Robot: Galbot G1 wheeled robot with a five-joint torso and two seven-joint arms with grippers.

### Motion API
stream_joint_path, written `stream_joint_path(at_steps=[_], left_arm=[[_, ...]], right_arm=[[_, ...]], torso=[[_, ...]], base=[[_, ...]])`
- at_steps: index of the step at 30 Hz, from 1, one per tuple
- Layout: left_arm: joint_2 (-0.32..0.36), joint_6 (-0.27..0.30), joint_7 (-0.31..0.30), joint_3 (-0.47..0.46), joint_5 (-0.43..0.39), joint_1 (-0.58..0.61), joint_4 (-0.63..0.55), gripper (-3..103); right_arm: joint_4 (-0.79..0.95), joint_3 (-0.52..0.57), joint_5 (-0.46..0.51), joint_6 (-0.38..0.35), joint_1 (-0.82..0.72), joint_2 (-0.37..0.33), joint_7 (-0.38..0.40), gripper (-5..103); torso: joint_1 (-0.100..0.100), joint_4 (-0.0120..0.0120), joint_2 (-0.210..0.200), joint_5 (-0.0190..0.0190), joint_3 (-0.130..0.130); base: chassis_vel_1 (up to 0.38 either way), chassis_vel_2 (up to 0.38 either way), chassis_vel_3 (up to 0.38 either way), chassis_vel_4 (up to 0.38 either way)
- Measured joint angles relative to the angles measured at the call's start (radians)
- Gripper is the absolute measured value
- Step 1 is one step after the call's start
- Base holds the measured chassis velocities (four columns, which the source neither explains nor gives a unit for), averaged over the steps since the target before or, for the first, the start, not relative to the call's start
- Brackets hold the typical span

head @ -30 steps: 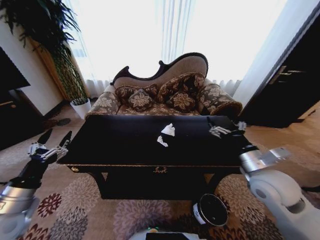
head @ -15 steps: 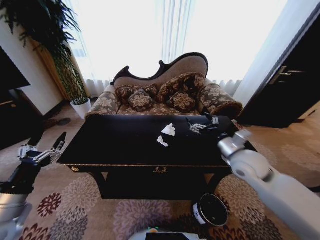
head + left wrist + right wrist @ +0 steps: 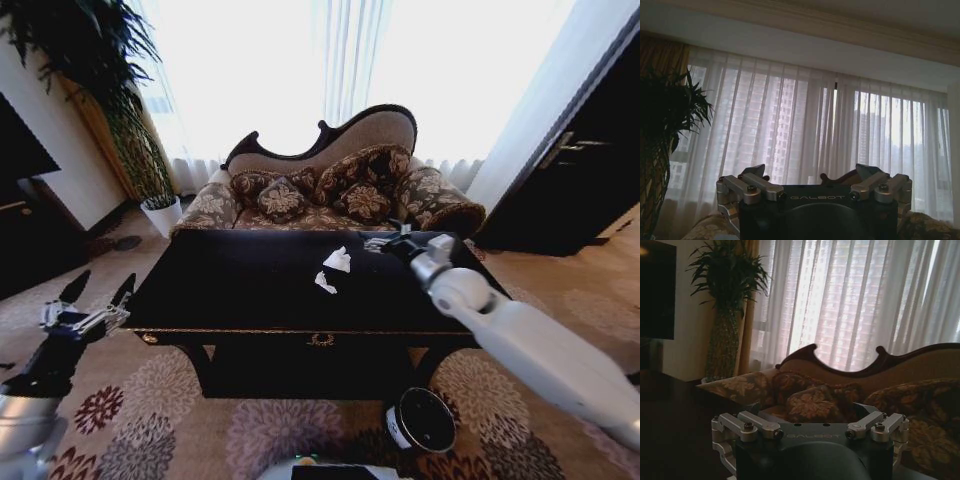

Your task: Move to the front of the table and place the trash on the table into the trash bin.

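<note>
The glossy black table [image 3: 250,290] stands straight ahead with a gold emblem on its front apron. On its top lie two pieces of trash: a crumpled white tissue [image 3: 338,260] and, just in front of it, a small white paper scrap [image 3: 324,283]. My right gripper [image 3: 386,243] [image 3: 810,407] hovers open over the far right part of the tabletop, a short way right of the tissue and holding nothing. Off the table's left end, above the carpet, my left gripper [image 3: 96,296] [image 3: 810,172] is open and empty. The round trash bin [image 3: 422,420] stands on the floor below the table's front right corner.
A patterned sofa [image 3: 330,190] with cushions stands right behind the table. A tall potted plant [image 3: 120,110] is at the back left, a dark cabinet [image 3: 25,215] at the left edge and dark doors [image 3: 590,160] at the right. Floral carpet [image 3: 150,420] covers the floor.
My right arm has swung left from the table's right edge across the tabletop, ending close to the tissue. The left arm shifted slightly beside the table's left end.
</note>
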Motion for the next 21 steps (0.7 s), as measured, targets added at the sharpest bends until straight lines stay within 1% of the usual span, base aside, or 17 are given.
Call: stream_joint_path(at_steps=[1,4,5,8,12,14,15,18,21], left_arm=[[-0.001,-0.001,0.0,-0.004,0.0,0.003,0.0,100],[-0.005,-0.003,0.0,-0.024,0.001,0.018,-0.002,100],[-0.005,-0.003,0.0,-0.024,0.001,0.018,-0.002,100],[-0.015,-0.003,0.0,-0.021,0.01,0.019,-0.002,100],[-0.027,-0.008,0.001,-0.003,0.029,0.015,0.001,100],[-0.032,-0.016,0.003,0.011,0.045,0.007,0.013,100],[-0.032,-0.016,0.003,0.011,0.045,0.007,0.013,100],[-0.032,-0.024,0.004,0.023,0.06,-0.006,0.029,100],[-0.033,-0.027,0.004,0.028,0.067,-0.011,0.035,100]], right_arm=[[-0.003,-0.013,-0.003,0.0,0.006,0.01,0.0,100],[-0.025,-0.056,-0.035,-0.021,0.033,0.073,0.0,100],[-0.025,-0.056,-0.035,-0.021,0.033,0.073,0.0,100],[-0.059,-0.091,-0.102,-0.029,0.054,0.114,-0.024,100],[-0.081,-0.131,-0.092,-0.039,0.073,0.109,-0.048,100],[-0.1,-0.166,-0.067,-0.06,0.106,0.093,-0.073,100],[-0.1,-0.166,-0.067,-0.06,0.106,0.093,-0.073,100],[-0.13,-0.202,-0.065,-0.094,0.163,0.083,-0.12,100],[-0.145,-0.218,-0.062,-0.106,0.19,0.084,-0.134,100]], torso=[[0.0,0.0,0.0,0.0,0.0],[0.0,0.0001,0.0,-0.0003,0.0],[0.0,0.0001,0.0,-0.0003,0.0],[0.0,0.0004,0.0,-0.0002,0.0],[0.0,0.0001,0.0,0.0,0.0],[0.0,-0.0001,0.0,-0.0001,0.0],[0.0,-0.0001,0.0,-0.0001,0.0],[0.0,-0.0001,0.0,-0.0001,0.0],[0.0,0.0,0.0,-0.0002,0.0]], base=[[0.0,0.0,0.0,0.0],[0.0,0.0,0.0,0.0],[0.0,0.0,0.0,0.0],[0.0,0.0,0.0,0.0],[0.0,0.0,0.0,0.0],[0.0,0.0,0.0,0.0],[0.0,0.0,0.0,0.0],[0.0,0.0,0.0,0.0],[0.0,0.0,0.0,0.0]])
